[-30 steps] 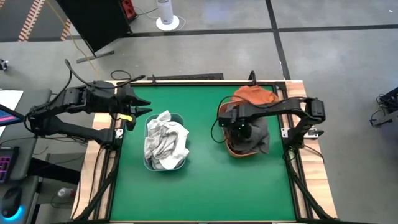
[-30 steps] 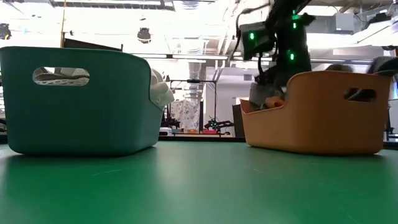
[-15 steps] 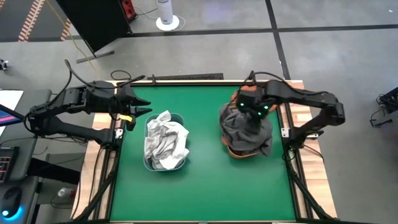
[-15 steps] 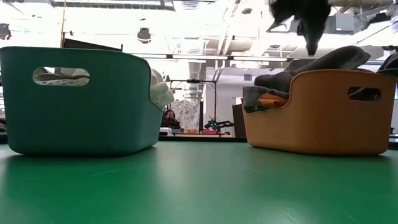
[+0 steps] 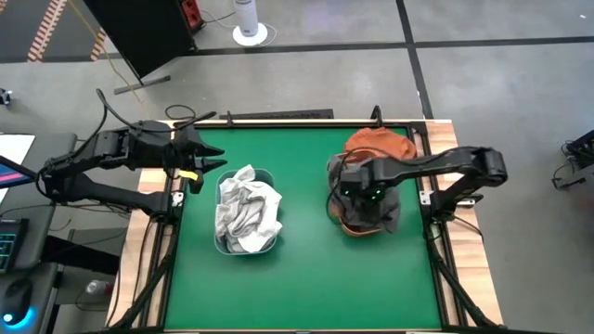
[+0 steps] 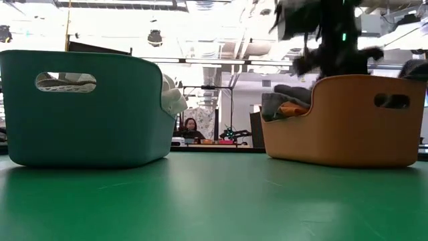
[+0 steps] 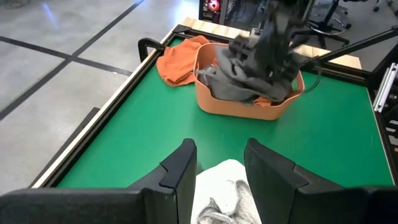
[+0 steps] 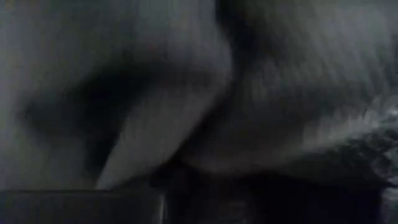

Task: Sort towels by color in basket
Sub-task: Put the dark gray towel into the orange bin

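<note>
Dark grey towels (image 5: 379,206) lie heaped in the orange basket (image 6: 338,124) on the right half of the green surface (image 5: 302,269), with a bit of orange cloth (image 6: 292,108) showing under them at the basket's near end. A rust-orange towel (image 5: 379,141) lies on the surface just behind that basket, touching its far rim. White and light grey towels (image 5: 247,211) fill the teal basket (image 6: 80,110) on the left half, well apart from the orange one.

The right pincer (image 5: 362,193) is down over the orange basket, pressed into the dark grey cloth, which fills its wrist view; whether it is released or grasping the cloth cannot be told. The left pincer (image 5: 212,160) waits at the surface's left edge beside the teal basket, its fingers (image 7: 180,169) parted and empty.

In the room behind, a person (image 6: 190,128) sits between the two baskets.
</note>
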`<move>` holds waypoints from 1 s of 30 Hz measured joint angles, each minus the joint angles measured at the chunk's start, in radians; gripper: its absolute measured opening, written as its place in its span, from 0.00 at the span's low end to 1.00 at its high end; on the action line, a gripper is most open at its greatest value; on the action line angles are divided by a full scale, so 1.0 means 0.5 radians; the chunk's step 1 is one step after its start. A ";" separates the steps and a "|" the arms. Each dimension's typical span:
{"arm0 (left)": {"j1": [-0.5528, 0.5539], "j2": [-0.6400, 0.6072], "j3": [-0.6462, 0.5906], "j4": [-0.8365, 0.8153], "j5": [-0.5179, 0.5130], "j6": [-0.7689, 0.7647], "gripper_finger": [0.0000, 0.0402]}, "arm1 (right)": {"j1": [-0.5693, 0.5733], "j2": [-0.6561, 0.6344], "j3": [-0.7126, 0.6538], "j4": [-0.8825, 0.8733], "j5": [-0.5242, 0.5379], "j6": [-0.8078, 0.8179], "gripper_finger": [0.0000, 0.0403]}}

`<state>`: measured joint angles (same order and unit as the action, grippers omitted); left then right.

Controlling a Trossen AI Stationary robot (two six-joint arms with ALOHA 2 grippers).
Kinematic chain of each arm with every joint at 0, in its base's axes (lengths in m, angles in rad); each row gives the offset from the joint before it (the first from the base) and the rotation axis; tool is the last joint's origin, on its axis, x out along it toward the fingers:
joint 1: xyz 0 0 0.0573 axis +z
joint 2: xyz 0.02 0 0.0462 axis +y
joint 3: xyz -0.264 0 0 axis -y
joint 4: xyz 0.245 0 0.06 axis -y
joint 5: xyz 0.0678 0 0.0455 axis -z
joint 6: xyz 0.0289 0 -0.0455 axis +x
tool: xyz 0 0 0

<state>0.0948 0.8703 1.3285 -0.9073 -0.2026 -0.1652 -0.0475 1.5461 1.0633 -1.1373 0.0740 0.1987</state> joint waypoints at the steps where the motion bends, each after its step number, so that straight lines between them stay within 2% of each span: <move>1: 0.000 0.000 0.000 0.000 -0.001 -0.007 0.31 | -0.001 0.045 -0.048 0.073 -0.004 0.015 0.47; 4: 0.000 0.000 0.000 0.001 0.000 -0.035 0.31 | -0.001 0.187 -0.097 0.154 -0.018 0.020 0.43; 8: 0.000 0.000 0.000 0.001 0.000 -0.062 0.31 | -0.001 0.333 -0.033 0.043 -0.019 0.026 0.41; 12: 0.000 0.000 0.000 0.005 0.000 -0.044 0.31 | 0.001 0.364 0.061 -0.089 -0.032 0.088 0.40; 22: 0.000 0.000 0.000 0.022 0.000 -0.049 0.31 | -0.016 0.034 0.302 -0.254 -0.052 0.171 0.41; 30: 0.000 0.000 0.000 0.014 0.000 -0.063 0.31 | -0.100 -0.263 0.415 -0.446 -0.039 0.389 0.48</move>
<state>0.0948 0.8703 1.3285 -0.9005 -0.2024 -0.1967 -0.0976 1.4146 1.2707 -1.3601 0.0543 0.3933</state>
